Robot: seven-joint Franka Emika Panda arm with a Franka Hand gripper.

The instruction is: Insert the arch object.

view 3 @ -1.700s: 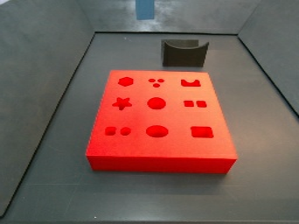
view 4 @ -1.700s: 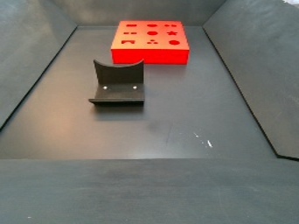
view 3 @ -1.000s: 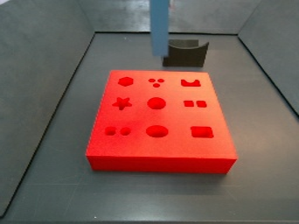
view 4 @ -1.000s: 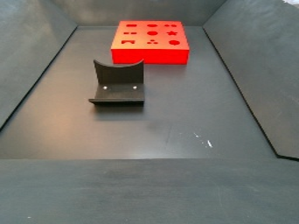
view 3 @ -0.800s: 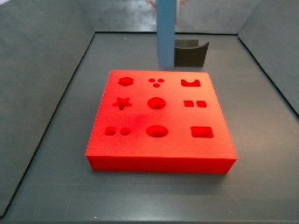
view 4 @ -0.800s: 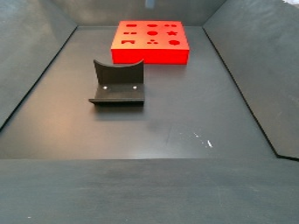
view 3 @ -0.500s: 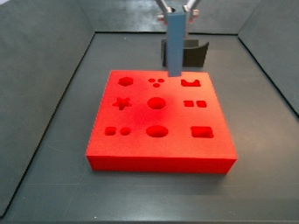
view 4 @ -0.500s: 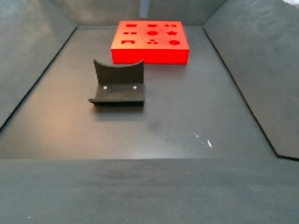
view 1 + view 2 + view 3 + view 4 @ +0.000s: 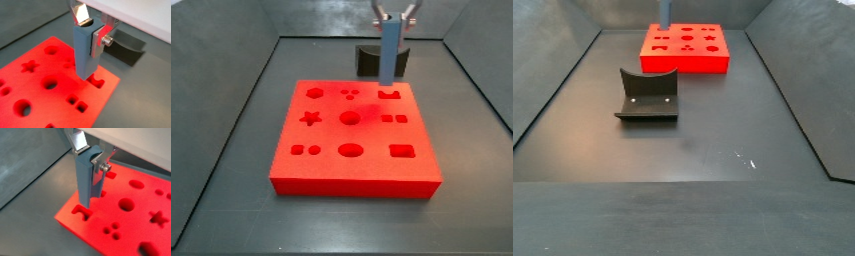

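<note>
Gripper [image 9: 393, 22] hangs over red board [image 9: 331, 170]; no writing legible.

gripper [image 9: 393, 22] over board's [image 9: 331, 170] arch slot [image 9: 390, 94], fixture [image 9: 647, 97] apart

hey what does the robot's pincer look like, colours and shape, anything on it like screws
The pincer has silver metal fingers, holding a long, flat blue-grey block, slab-like with a squared tip. At its upper end sits a silver metal plate and a round silver screw. In a side view it shows as two silver fingers holding a narrow blue-grey bar. No cables or markings are visible. It is over the red board.
</note>
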